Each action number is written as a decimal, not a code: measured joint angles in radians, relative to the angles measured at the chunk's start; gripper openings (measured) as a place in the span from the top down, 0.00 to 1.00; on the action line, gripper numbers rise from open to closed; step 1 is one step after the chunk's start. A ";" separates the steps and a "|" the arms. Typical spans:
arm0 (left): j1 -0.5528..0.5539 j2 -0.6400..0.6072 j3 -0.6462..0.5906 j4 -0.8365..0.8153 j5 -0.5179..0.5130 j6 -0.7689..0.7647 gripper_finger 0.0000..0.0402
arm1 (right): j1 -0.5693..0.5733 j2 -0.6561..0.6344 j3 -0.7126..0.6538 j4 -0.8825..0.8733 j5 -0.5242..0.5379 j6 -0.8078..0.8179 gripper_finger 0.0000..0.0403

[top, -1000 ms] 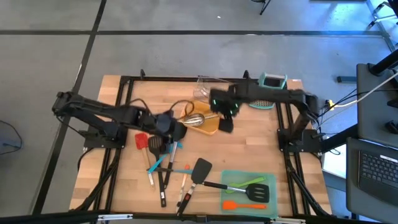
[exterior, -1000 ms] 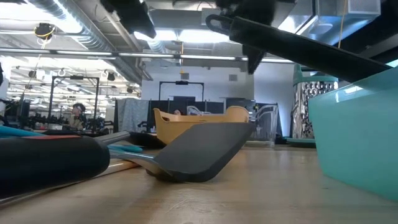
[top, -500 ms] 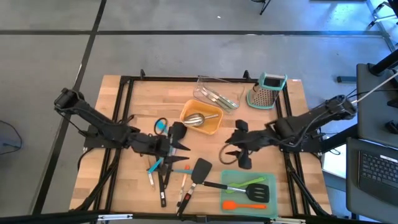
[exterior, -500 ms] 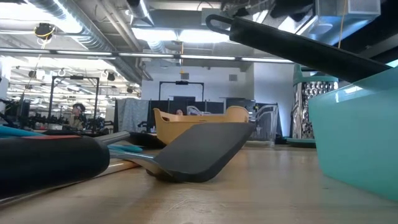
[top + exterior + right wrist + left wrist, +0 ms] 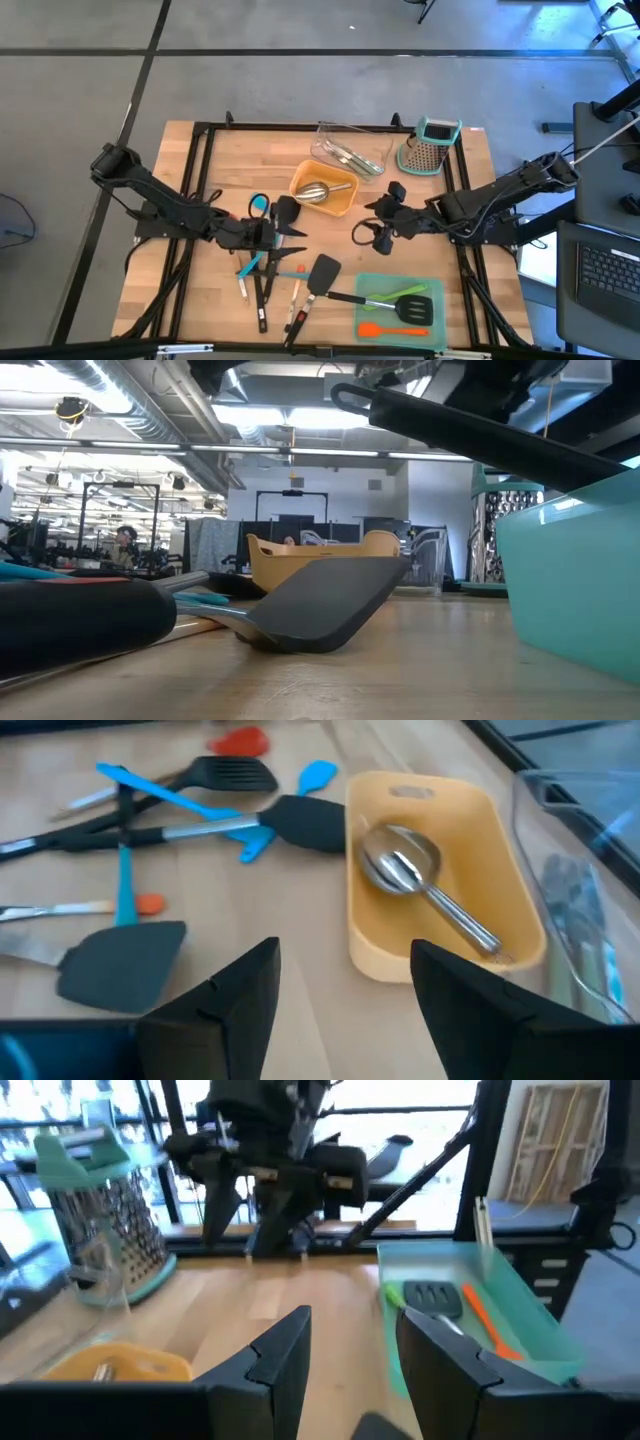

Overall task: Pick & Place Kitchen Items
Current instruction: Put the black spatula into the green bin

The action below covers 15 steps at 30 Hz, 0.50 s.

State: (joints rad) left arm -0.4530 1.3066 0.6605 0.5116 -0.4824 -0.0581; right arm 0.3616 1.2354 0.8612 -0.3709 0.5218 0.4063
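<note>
The clear plastic tray (image 5: 585,910) is cut off by the right wrist picture's edge, and the pieces inside it are too blurred to name. In the low view, the teal plastic tray (image 5: 575,585) runs off the picture's right side, and the black spatula's handle (image 5: 60,615) nearest the camera leaves at the left. The steel box grater (image 5: 95,1210) is blurred in the left wrist view.

Three trays: one orange tray (image 5: 324,190) holding one steel scoop (image 5: 316,191), one clear tray (image 5: 350,152) beyond it, one teal tray (image 5: 400,310) in front of the right claw (image 5: 377,229). In the teal tray lie three tools. One grater (image 5: 431,145). Two arms. Loose utensils (image 5: 268,265) by the left claw (image 5: 283,231) overlap too much to count.
</note>
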 joint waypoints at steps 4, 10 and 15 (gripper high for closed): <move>0.006 0.028 0.000 0.049 -0.001 0.031 0.64 | -0.015 0.000 0.000 0.080 -0.087 -0.093 0.44; 0.005 0.036 0.000 0.055 0.011 0.030 0.64 | -0.006 0.000 0.000 0.120 -0.116 -0.145 0.44; 0.002 0.036 0.000 0.054 0.031 0.029 0.64 | -0.006 0.000 0.000 0.120 -0.138 -0.146 0.44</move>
State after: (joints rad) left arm -0.4507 1.3430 0.6605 0.5653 -0.4515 -0.0288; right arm 0.3561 1.2354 0.8612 -0.2510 0.3834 0.2607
